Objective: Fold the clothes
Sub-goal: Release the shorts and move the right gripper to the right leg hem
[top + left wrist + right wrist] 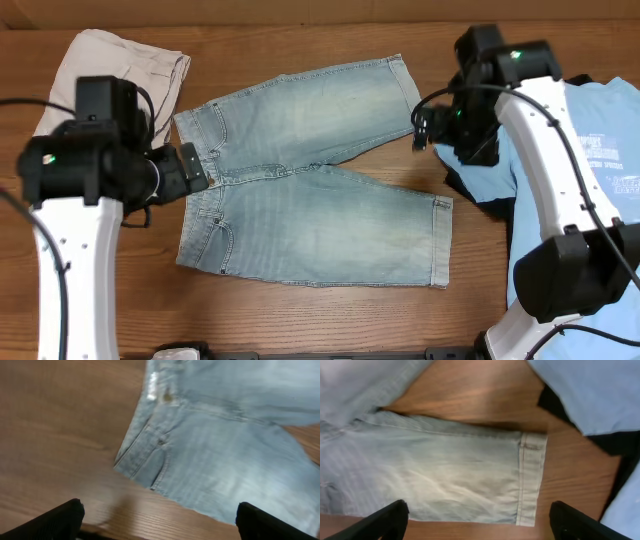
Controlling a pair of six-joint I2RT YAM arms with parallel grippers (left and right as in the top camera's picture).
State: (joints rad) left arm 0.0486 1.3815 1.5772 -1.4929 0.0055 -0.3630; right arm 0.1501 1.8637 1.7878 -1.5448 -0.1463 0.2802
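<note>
- Overhead view: the jeans (300, 170) lie flat on the wooden table (300, 320). Their waistband is toward the left arm, and the two short legs splay apart toward the right arm.
- Overhead view: the beige trousers (90, 65) lie folded beyond the waistband end of the jeans, near the far corner. The sky-blue T-shirt (600, 130) lies beyond the hem end, over a black garment (470, 190) whose edge shows just beside the jeans' nearer hem.
- Overhead view: the left gripper (195, 165) sits at the waistband edge of the jeans. The right gripper (422, 130) sits just off the hem of the farther leg. This view does not show whether either one touches the cloth.
- Left wrist view: the left gripper (160, 527) is spread wide, with its two dark fingers (60, 517) at the frame's lower corners and nothing between them. The jeans (225, 460) lie beneath and ahead, showing a pocket (150, 462) and side seam, with bare table (60, 425) beside them.
- Right wrist view: the right gripper (480, 527) is likewise spread wide, fingers (585, 522) apart and holding nothing. One leg of the jeans (435, 475) lies flat below, and its stitched hem (530, 480) points toward the T-shirt (590, 390) and the black garment (615, 442). A strip of table (470, 395) lies between the hem and those garments.
</note>
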